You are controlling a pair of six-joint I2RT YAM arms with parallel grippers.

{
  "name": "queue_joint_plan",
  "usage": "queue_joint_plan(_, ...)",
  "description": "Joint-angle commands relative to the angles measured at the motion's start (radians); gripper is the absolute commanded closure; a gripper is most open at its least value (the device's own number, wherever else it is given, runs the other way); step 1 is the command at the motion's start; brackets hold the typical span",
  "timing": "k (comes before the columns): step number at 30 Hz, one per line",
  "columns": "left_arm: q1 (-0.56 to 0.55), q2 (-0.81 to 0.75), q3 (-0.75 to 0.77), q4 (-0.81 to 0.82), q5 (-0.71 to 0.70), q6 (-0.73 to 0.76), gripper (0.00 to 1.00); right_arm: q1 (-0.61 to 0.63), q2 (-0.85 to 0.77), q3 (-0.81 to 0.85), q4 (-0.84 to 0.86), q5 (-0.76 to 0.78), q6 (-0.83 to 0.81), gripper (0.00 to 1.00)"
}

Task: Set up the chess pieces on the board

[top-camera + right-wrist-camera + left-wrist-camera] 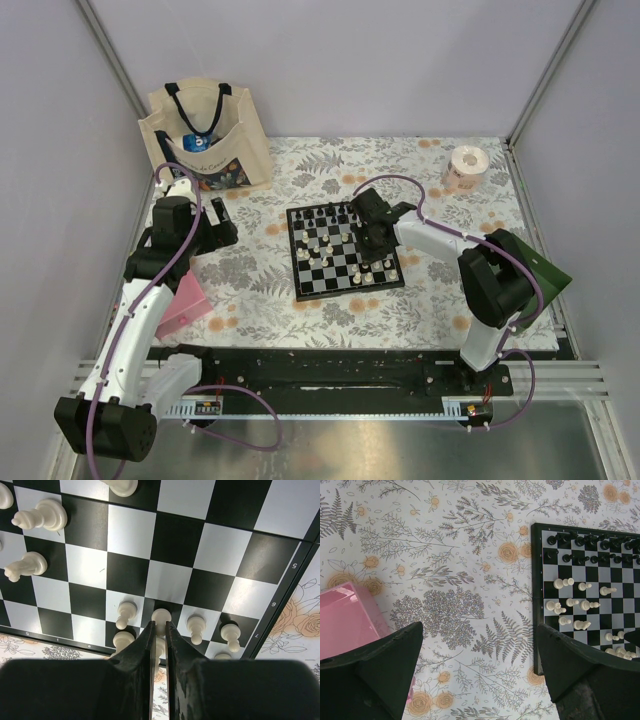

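Near the numbered edge of the small black-and-white chequered chessboard [175, 537], the right gripper [160, 626] has its two dark fingers pressed together on a cream-white plastic pawn [161, 615], whose round base shows just past the tips. The pawn sits in line with neighbouring cream pawns [196, 627] on either side, close to the border. The wrist view does not show whether its base rests on the square or hangs just above it.

The step in hand looks like seating this pawn in its rank. To do it well, the arm should lower the pawn straight down so the base lands flat in the middle of its square. The fingers should then part evenly and only a little, because a wide opening would likely knock the close neighbours. The lift away should be vertical until the tips are above the pawns' heads.

Elsewhere, loose cream pieces [580, 625] are scattered across the middle rows, all standing upright. The black pieces [579, 541] stand along the two far rows, so most of the cream side seems yet to be set up. The left gripper [480, 626] has its jaws wide apart and holds nothing. It hovers over the flowered tablecloth [445, 605], between a pink translucent box [345, 610] and the chessboard's edge.
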Motion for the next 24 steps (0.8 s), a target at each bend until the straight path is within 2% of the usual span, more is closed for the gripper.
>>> queue_joint_plan(1,0.006,-0.014,-0.006,0.041,0.005,0.006,0.01,0.006,-0.011,0.005,0.004,0.006,0.001,0.83)
queue_joint_plan(12,0.006,-0.013,-0.006,0.041,0.005,0.006,0.01,0.006,0.016,0.008,0.004,0.013,0.001,0.79)
queue_joint_plan(17,0.006,-0.011,-0.006,0.042,0.006,0.005,0.01,0.006,0.012,0.006,0.002,-0.005,0.004,0.73)
queue_joint_plan(20,0.006,-0.013,-0.006,0.041,0.005,0.005,0.01,0.005,0.005,0.006,0.004,-0.002,0.004,0.65)
queue_joint_plan(24,0.006,-0.013,-0.005,0.039,0.005,0.005,0.01,0.006,-0.001,0.015,0.002,-0.011,0.004,0.65)
